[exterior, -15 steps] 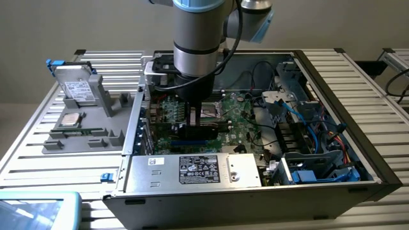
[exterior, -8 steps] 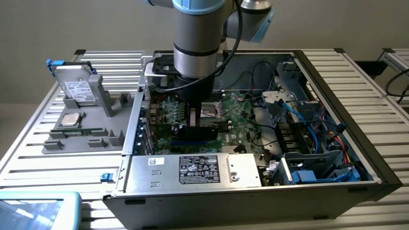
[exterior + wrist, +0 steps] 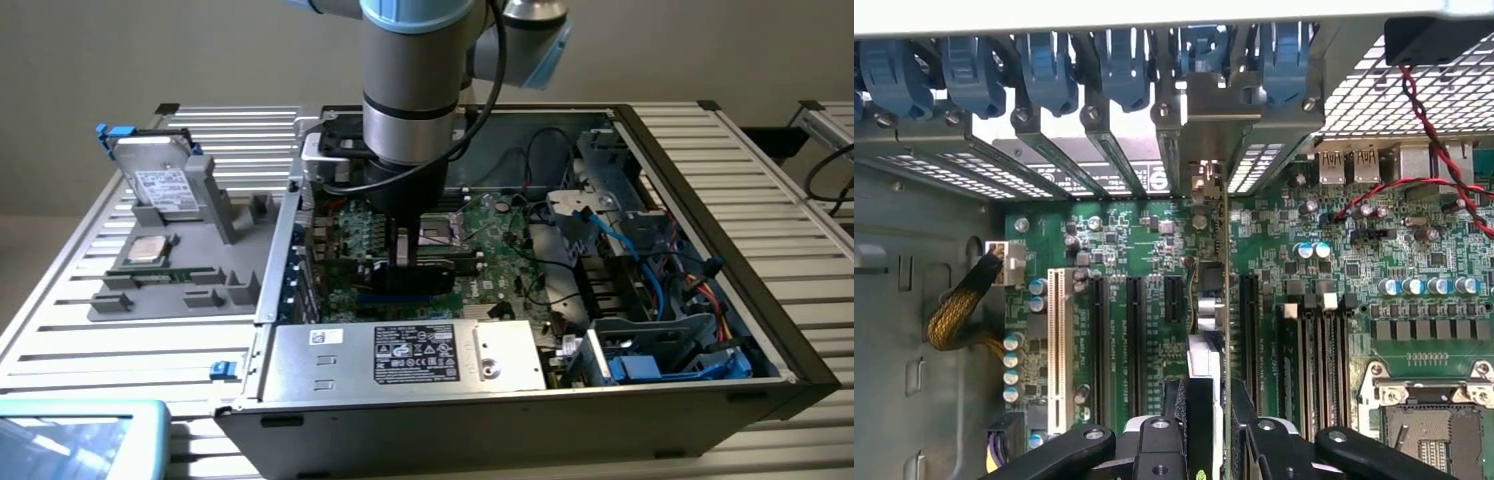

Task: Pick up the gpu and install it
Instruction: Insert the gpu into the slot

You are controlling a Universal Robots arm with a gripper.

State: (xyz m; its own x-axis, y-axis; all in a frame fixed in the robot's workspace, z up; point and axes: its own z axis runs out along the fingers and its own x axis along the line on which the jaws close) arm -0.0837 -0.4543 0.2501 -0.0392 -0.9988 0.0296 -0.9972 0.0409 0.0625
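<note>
The gpu (image 3: 1206, 300) stands on edge between my fingertips, seen end-on as a thin green board with a black block beside it. My gripper (image 3: 1209, 420) is shut on it. Its metal bracket (image 3: 1214, 130) reaches the rear slot openings of the open computer case. The card sits over the green motherboard (image 3: 1354, 290), between two long black expansion slots (image 3: 1134, 340). I cannot tell whether its edge is seated in a slot. In the exterior view the gripper (image 3: 416, 255) hangs low inside the case (image 3: 747, 300) with the dark gpu (image 3: 411, 268) under it.
Blue slot latches (image 3: 1044, 70) line the case's rear wall. A CPU socket (image 3: 1429, 430) lies close by, and red-black wires (image 3: 1434, 150) cross the board. The power supply (image 3: 400, 355) fills the case front; cables and drive bays (image 3: 654, 300) fill the exterior view's right. A grey fixture (image 3: 174, 290) holds a hard drive (image 3: 163, 180).
</note>
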